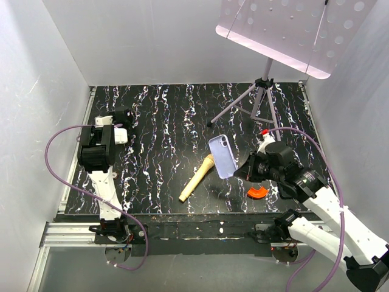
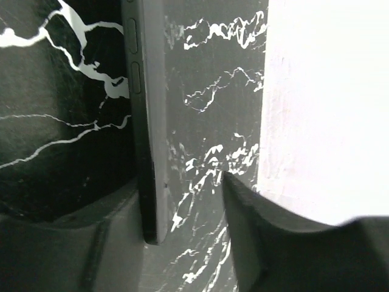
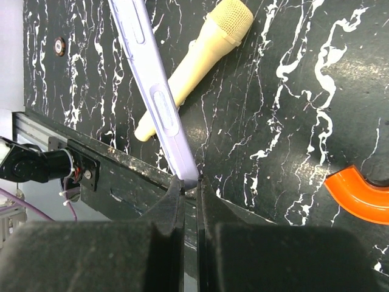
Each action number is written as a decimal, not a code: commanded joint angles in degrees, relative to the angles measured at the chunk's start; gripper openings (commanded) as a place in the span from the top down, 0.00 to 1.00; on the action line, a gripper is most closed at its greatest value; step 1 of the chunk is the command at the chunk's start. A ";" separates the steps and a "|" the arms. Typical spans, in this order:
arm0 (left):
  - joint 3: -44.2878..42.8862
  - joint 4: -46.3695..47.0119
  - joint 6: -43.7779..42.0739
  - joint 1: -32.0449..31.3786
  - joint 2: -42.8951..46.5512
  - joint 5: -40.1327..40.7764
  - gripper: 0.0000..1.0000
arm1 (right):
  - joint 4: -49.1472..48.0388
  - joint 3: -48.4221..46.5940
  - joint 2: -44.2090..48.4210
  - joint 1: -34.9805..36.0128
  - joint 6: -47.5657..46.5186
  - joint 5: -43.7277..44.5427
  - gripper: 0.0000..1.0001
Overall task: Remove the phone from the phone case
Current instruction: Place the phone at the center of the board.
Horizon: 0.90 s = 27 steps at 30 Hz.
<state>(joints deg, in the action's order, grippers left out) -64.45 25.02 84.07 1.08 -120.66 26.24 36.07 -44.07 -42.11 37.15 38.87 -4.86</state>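
Lavender phone case (image 3: 159, 100) — right tool (image 3: 189, 181) tight

place: robot lab test cell | evidence: white walls (image 1: 42, 73) boxing in a marbled black table (image 1: 164, 134); aluminium rail (image 1: 67, 234) at its near edge; two cabled arms (image 1: 103, 182) bolted there; tripod (image 1: 262, 91) holding a perforated panel (image 1: 285, 27)

We find the phone case (image 1: 222, 156) just right of the microphone (image 1: 196, 177), the curved piece (image 1: 256, 193) farther right, the tripod (image 1: 262, 91) behind it, the phone (image 2: 148, 134) well left.
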 commanded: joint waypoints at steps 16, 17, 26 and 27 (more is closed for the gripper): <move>8.62 -20.44 5.49 0.41 20.19 -14.36 0.02 | -4.53 -8.56 -6.58 -0.14 -6.70 -3.31 0.99; 9.77 -19.66 4.79 0.41 21.16 -16.38 0.02 | -4.00 -9.44 -7.19 -0.14 -7.40 -3.31 0.99; 20.31 17.37 -9.89 -3.19 26.27 -59.40 0.23 | -4.96 -8.40 -9.83 -0.23 -9.43 -13.40 0.99; 21.54 20.48 -9.02 -3.19 26.35 -64.07 0.23 | -5.05 -8.57 -10.44 -0.23 -9.78 -14.55 0.99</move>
<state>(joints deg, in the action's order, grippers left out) -47.11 22.55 78.89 -0.54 -96.40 -11.88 33.26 -51.75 -51.24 37.12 31.24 -12.64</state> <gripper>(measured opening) 0.781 0.071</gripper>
